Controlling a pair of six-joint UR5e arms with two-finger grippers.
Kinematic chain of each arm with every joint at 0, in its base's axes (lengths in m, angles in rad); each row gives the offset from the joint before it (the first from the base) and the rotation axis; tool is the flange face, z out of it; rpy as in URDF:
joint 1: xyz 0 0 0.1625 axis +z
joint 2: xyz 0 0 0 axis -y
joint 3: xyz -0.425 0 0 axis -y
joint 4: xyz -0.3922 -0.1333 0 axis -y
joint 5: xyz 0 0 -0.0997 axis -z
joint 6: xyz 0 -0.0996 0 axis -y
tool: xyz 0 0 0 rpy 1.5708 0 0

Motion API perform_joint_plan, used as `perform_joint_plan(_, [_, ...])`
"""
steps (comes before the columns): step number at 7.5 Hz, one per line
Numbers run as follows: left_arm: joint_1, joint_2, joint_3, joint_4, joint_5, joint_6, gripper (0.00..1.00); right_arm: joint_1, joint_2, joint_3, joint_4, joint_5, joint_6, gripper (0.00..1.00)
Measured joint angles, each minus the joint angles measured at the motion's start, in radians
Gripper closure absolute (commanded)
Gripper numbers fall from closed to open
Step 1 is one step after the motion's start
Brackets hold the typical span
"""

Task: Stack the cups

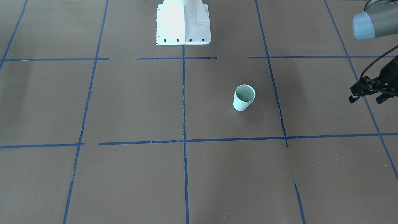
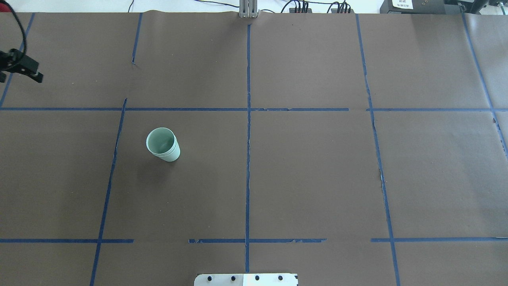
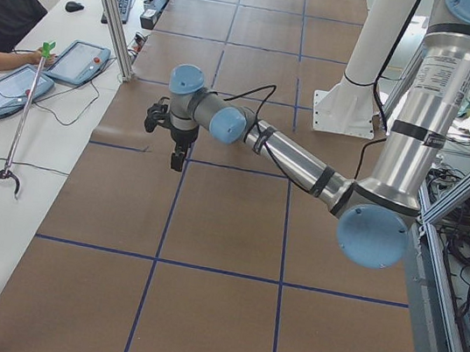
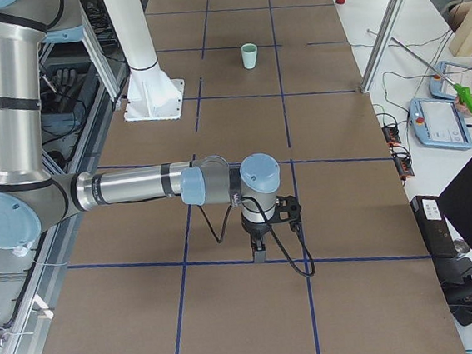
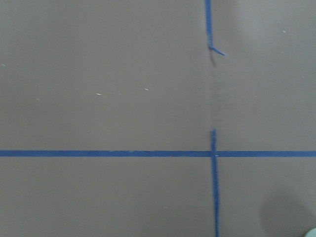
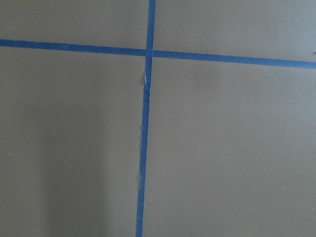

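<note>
Table: cups nested; right tool only in side view.

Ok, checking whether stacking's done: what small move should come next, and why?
Probably just park the left gripper: it hangs open, well clear of the table's middle, and the cups look already nested, one upright shape with a double rim line near its top.

Cups are sitting nested on the table, robot's left half; left gripper is hovering well apart, farther left.
</note>
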Motion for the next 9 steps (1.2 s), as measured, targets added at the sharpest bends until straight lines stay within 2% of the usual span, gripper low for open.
perform_joint_plan(2, [-0.128,0.092,0.063,-0.001,-0.007,0.273,0.00,0.000,0.000,0.000,0.000,0.000,0.000,0.00])
perform_joint_plan(4, [-0.242,0.147,0.125,0.001,-0.011,0.411,0.00,0.000,0.000,0.000,0.000,0.000,0.000,0.00])
perform_joint_plan(9, [-0.284,0.190,0.168,0.007,-0.011,0.447,0.00,0.000,0.000,-0.001,0.000,0.000,0.000,0.00])
